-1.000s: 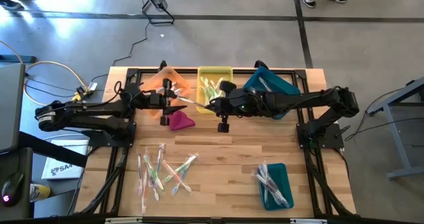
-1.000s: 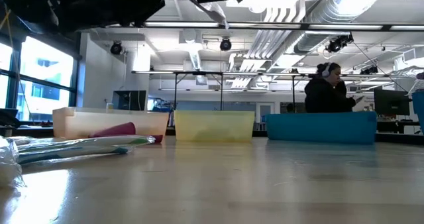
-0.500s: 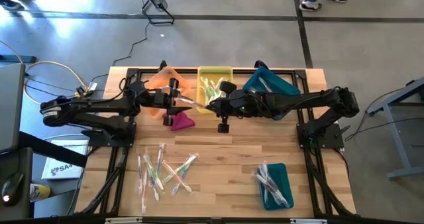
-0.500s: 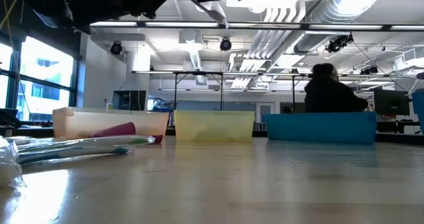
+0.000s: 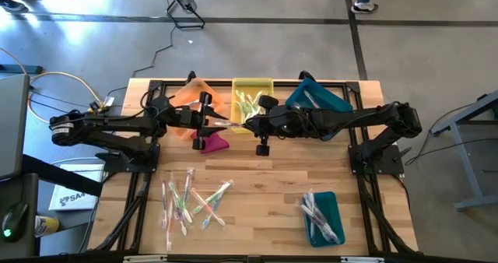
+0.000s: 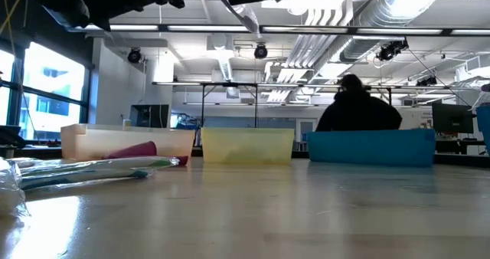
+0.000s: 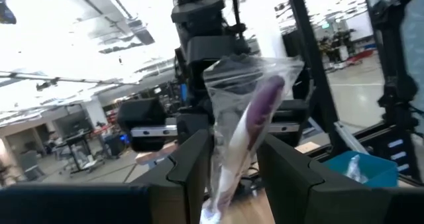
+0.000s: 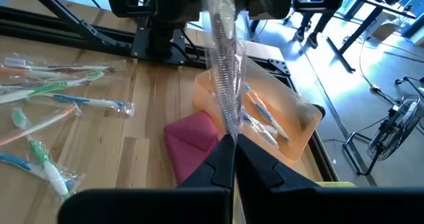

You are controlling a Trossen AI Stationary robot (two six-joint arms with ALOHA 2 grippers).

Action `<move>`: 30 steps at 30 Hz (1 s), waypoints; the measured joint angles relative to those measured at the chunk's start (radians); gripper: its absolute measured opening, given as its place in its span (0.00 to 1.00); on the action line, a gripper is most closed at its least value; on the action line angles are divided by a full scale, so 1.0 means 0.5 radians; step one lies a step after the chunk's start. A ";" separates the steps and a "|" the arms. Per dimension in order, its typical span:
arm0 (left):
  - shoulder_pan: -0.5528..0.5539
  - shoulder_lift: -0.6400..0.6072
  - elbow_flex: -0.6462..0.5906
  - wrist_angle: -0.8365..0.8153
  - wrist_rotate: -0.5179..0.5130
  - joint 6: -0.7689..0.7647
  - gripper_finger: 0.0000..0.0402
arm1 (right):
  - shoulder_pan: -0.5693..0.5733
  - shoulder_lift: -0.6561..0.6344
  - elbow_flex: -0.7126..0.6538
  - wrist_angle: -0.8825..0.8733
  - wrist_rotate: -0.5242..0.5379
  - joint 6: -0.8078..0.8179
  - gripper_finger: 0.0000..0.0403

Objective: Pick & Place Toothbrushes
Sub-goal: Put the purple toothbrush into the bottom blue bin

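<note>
2 dark grippers meet above the back of the slatted wooden table [image 5: 264, 187], sharing 1 wrapped toothbrush [image 7: 246, 128] between them. The left gripper [image 5: 212, 123] has its squared, matte fingers [image 7: 192, 168] parted around the lower end of the crinkly clear wrapper, through which a purple-tinted handle shows; whether the pads actually press on the film cannot be told. The right gripper [image 5: 247, 124] is pinched tight, its slim finger tips [image 8: 222, 159] nipping the other end of the same glossy, wrinkled sleeve, which stands up out of them as a narrow transparent strip. In the high view the packet shows as a thin pale bar bridging the 2 grippers, over the gap between the orange bin [image 5: 187, 96] and the yellow bin [image 5: 253, 85].

Below the left gripper lies a soft, folded magenta cloth [image 5: 213, 142], touching the orange bin's front. The orange bin is translucent plastic with rounded corners and holds several wrapped brushes; the yellow bin holds a few green and white ones. A tilted teal bin [image 5: 317, 98] sits at the back right, and a second teal bin [image 5: 321, 216] near the front right holds more clear-wrapped sticks. At the front left, a scattered pile of toothbrushes [image 5: 192, 201] lies criss-crossed on the wood, thin sticks in white, green, pink and blue.

Beyond the table, a person [image 6: 358, 110] in dark clothing shows behind the teal bin.
</note>
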 joint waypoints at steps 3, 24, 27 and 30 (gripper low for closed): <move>0.001 0.000 0.000 0.003 -0.011 0.001 0.31 | 0.000 0.000 0.000 0.000 0.000 0.000 0.01; 0.001 0.000 0.000 -0.002 -0.017 -0.036 0.05 | 0.000 0.000 0.000 -0.014 -0.001 0.001 0.01; 0.002 0.000 0.000 -0.013 -0.013 -0.042 0.05 | 0.002 0.000 0.000 -0.016 0.054 -0.004 0.01; 0.006 0.000 0.000 -0.022 -0.014 -0.043 0.05 | 0.005 0.000 0.000 -0.013 0.216 -0.035 0.03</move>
